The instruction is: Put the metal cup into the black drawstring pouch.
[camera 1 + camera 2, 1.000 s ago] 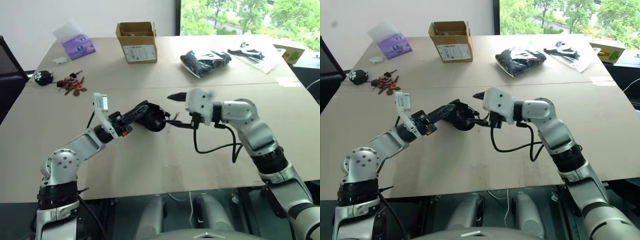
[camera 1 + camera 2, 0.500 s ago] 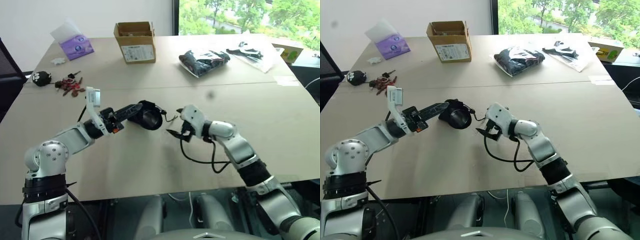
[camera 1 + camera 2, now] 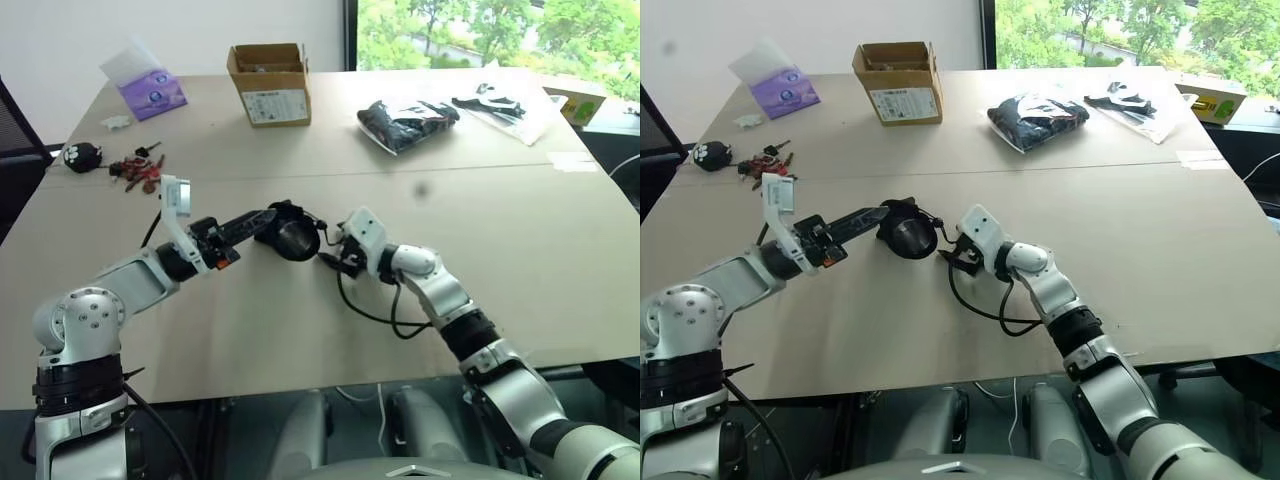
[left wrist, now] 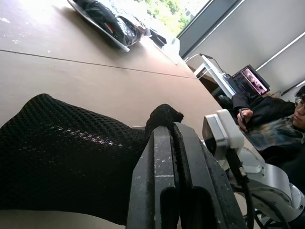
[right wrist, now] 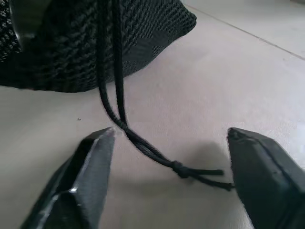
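Observation:
The black drawstring pouch (image 3: pixel 292 236) hangs just above the middle of the table, its mouth turned toward my right arm. My left gripper (image 3: pixel 264 217) is shut on the pouch's rim fabric (image 4: pixel 164 114). Inside the mouth a smooth grey patch shows, seemingly the metal cup (image 5: pixel 21 19), with the mesh hiding most of it. The thin drawstring cord (image 5: pixel 143 143) trails from the pouch onto the table and ends in a knot. My right gripper (image 5: pixel 171 138) is low over the table, open, with one finger on each side of the cord and not touching it.
A cardboard box (image 3: pixel 272 82) and a purple tissue pack (image 3: pixel 150 90) stand at the back left. Clear bags of black items (image 3: pixel 408 122) lie at the back right. A small black plush (image 3: pixel 82 155) and red bits (image 3: pixel 140 172) are at the far left. A seated person (image 4: pixel 271 114) shows beyond the table.
My right arm has come down to the table and moved left, up to the pouch's cord. The left gripper has kept its hold on the pouch.

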Action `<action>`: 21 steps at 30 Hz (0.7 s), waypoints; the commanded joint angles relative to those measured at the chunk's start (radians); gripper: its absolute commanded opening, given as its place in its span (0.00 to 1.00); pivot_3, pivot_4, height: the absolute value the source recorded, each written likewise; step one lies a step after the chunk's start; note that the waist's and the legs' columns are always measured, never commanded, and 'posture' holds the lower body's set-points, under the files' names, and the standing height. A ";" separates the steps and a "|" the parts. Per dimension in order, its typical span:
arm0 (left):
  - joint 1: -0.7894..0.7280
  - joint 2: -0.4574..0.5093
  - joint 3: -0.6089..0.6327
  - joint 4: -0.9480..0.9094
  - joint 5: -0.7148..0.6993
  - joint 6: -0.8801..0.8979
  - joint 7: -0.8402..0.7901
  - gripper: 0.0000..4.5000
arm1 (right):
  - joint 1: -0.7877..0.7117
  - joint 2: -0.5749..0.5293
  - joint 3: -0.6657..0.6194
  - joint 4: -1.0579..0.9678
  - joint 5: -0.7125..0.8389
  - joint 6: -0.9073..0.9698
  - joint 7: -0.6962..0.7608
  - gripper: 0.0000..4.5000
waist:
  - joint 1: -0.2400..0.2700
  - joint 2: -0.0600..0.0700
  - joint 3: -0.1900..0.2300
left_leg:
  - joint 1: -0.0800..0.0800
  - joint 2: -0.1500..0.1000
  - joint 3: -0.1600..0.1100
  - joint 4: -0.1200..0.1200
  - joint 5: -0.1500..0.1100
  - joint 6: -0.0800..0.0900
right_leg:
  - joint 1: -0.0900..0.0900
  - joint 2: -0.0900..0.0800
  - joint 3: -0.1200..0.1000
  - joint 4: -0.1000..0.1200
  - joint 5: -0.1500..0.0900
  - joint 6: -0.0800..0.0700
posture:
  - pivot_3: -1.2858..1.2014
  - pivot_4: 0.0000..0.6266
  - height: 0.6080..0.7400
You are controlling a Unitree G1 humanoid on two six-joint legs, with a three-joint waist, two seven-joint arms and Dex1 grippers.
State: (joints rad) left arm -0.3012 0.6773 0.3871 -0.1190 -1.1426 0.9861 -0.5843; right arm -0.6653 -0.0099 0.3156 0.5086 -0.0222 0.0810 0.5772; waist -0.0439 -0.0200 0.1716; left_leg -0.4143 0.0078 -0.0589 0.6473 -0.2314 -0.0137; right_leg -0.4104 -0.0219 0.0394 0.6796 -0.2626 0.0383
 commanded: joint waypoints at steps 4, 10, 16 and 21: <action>0.044 -0.002 0.056 -0.066 -0.022 -0.012 0.007 0.00 | -0.006 -0.039 -0.037 -0.068 -0.031 -0.089 -0.053 0.17 | 0.003 0.000 0.000 | -0.001 0.000 0.000 0.000 0.000 0.000 | 0.000 -0.001 0.000 0.000 0.000 0.000 | 0.52 0.24 1.00; 0.067 -0.044 0.069 -0.102 -0.040 -0.027 0.023 0.00 | 0.022 -0.184 -0.055 -0.336 -0.100 -0.009 -0.054 0.01 | 0.004 0.000 0.000 | -0.001 0.000 -0.001 0.000 0.000 0.001 | 0.000 -0.002 -0.001 0.000 0.000 0.000 | 0.52 0.24 1.00; 0.067 -0.046 -0.009 -0.195 0.021 -0.084 -0.077 0.33 | -0.017 -0.315 -0.077 -0.627 -0.107 0.153 0.013 0.00 | 0.003 0.000 0.001 | -0.001 0.001 -0.001 0.000 -0.001 0.001 | 0.000 -0.001 -0.001 0.000 0.000 0.000 | 0.52 0.24 1.00; -0.055 -0.075 -0.164 -0.224 0.173 -0.179 -0.080 0.78 | -0.089 -0.396 -0.083 -0.749 -0.123 0.227 0.067 0.00 | 0.010 0.000 0.001 | -0.001 -0.001 0.000 0.000 -0.001 0.002 | 0.001 -0.001 -0.001 0.000 0.000 0.000 | 0.52 0.24 1.00</action>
State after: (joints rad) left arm -0.3104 0.6118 0.2680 -0.3055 -1.0226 0.8606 -0.6514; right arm -0.7140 -0.3906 0.2535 -0.1626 -0.1417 0.2823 0.6258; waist -0.0336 -0.0200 0.1723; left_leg -0.4149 0.0065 -0.0593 0.6479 -0.2323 -0.0120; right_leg -0.4096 -0.0233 0.0378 0.6795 -0.2626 0.0384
